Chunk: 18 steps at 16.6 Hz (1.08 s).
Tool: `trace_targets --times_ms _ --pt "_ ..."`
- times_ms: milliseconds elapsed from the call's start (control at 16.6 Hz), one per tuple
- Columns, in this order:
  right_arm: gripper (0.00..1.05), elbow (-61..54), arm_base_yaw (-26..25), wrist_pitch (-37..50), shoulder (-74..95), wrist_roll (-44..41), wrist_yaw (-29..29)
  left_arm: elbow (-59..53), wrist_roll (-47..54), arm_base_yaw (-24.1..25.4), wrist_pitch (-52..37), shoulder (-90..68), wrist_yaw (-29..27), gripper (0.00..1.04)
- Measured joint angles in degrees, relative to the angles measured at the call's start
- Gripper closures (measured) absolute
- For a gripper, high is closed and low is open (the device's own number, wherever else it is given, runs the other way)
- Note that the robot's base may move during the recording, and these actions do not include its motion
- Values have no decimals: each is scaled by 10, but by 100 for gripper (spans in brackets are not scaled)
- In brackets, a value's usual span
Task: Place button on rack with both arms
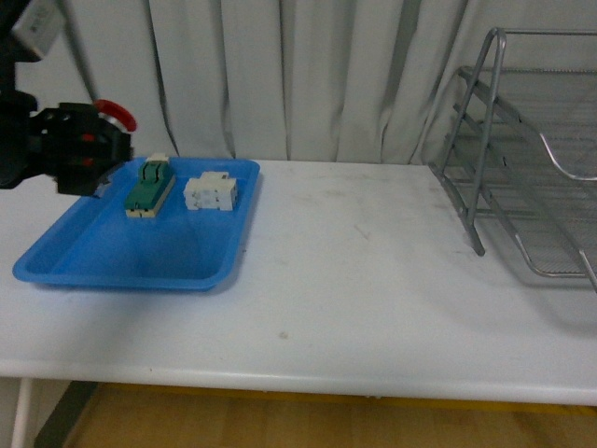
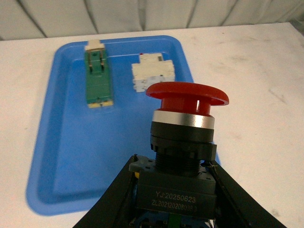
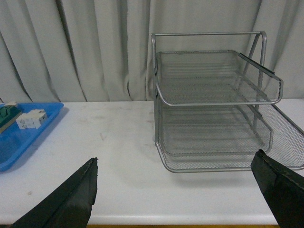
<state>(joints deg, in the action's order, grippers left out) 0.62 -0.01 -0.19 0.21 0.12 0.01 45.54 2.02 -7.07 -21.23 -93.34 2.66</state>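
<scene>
Holding the button [image 2: 186,124] by its dark body, the left gripper [image 1: 96,155] hangs over the blue tray [image 1: 56,263]. It looks hard, light, maybe slippery on top. The right gripper [image 3: 174,191] is open near the rack [image 3: 214,100].

This looks like a robot test bench in a lab. A plain white table [image 1: 373,280] stands before a pale pleated curtain [image 1: 308,75] that closes off the far side. On the left a blue plastic tray [image 1: 84,266] holds a green-topped block [image 1: 149,185] and a white block [image 1: 210,192], both electrical parts. A silver wire rack [image 1: 532,131] stands at the right, and wooden floor [image 1: 280,425] shows below the near edge.
</scene>
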Motion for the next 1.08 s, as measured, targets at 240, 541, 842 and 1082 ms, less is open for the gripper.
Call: trace_targets --times_ms 240,541,842,1082 --pt "6 0 0 0 0 0 0 -80 27 30 -38 21 1 68" --pt "6 0 0 0 0 0 0 -110 30 57 -59 17 10 68" --pt "6 0 0 0 0 0 0 -113 30 54 -65 17 12 68" --pt "6 0 0 0 0 0 0 -115 30 54 -69 17 2 68"
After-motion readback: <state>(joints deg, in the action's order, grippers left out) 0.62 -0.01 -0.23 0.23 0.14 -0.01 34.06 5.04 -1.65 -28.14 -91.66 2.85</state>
